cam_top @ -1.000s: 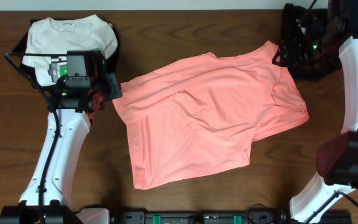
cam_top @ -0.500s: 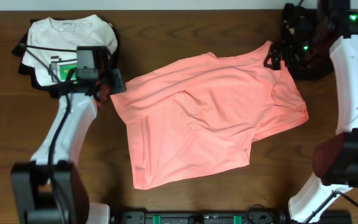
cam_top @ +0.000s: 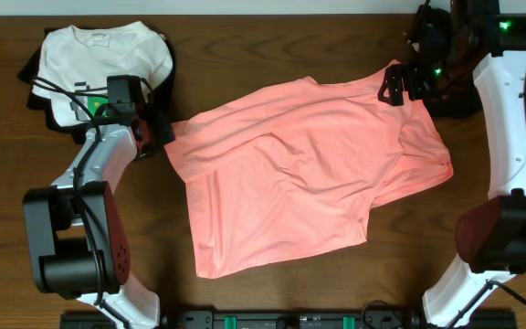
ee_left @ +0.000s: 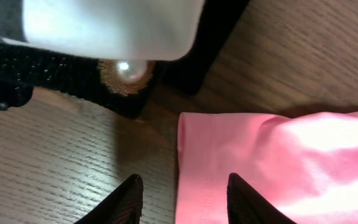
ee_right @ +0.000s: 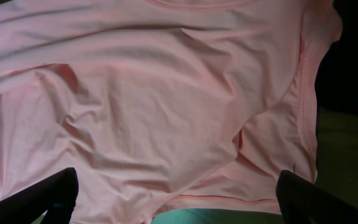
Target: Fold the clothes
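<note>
The salmon-pink T-shirt (cam_top: 299,174) lies spread on the wooden table with creases, and no print shows on it. My left gripper (cam_top: 160,134) is low at the shirt's left corner. In the left wrist view this gripper (ee_left: 182,202) is open, and the shirt's hem edge (ee_left: 194,162) runs between its fingers. My right gripper (cam_top: 396,87) hovers over the shirt's upper right corner. It is wide open (ee_right: 178,186) above the pink cloth (ee_right: 154,99), holding nothing.
A folded white T-shirt (cam_top: 108,50) lies at the back left on a pile of dark garments (cam_top: 167,68). One of them carries a pearl button (ee_left: 124,68). A black object (cam_top: 459,96) sits at the back right.
The left arm's elbow has moved forward as its gripper came down at the shirt's left corner. The right gripper has moved slightly left over the shirt's upper right corner.
</note>
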Controlling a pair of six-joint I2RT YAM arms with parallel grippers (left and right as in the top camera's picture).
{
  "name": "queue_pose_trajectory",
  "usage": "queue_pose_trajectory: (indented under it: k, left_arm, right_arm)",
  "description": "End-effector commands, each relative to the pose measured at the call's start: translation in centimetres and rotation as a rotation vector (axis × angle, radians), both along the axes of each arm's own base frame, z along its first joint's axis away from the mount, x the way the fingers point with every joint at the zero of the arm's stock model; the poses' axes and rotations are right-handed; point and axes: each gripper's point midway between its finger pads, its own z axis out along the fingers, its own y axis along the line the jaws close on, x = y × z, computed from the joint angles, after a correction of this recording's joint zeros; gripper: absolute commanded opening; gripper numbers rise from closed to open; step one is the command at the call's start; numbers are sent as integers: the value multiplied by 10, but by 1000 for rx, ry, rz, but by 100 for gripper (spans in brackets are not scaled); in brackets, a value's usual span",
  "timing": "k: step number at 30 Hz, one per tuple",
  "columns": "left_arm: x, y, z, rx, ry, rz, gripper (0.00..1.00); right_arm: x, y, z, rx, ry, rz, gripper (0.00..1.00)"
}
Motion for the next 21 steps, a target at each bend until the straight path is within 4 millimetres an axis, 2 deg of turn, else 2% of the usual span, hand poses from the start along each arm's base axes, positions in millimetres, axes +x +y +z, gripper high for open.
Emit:
queue_pose_trajectory:
  k: [1, 8, 14, 17, 21]
  left_arm:
    - [3, 0, -2, -2, 3, 8, 45]
    - [-4, -4, -33, -30, 78, 0, 45]
    - [2, -4, -34, -32, 57, -2, 43]
    - [7, -5, -32, -31, 34, -3, 33]
    - [16, -12, -28, -69, -8, -23, 8]
  right_arm:
    - [0, -2, 4, -10, -15, 11, 99]
    - [-3, -2, 4, -10, -5, 11, 99]
    - [-3, -2, 4, -11, -6, 11, 99]
    - [-3, -2, 4, -11, -6, 11, 99]
    - [-2, -2, 4, -11, -7, 11, 99]
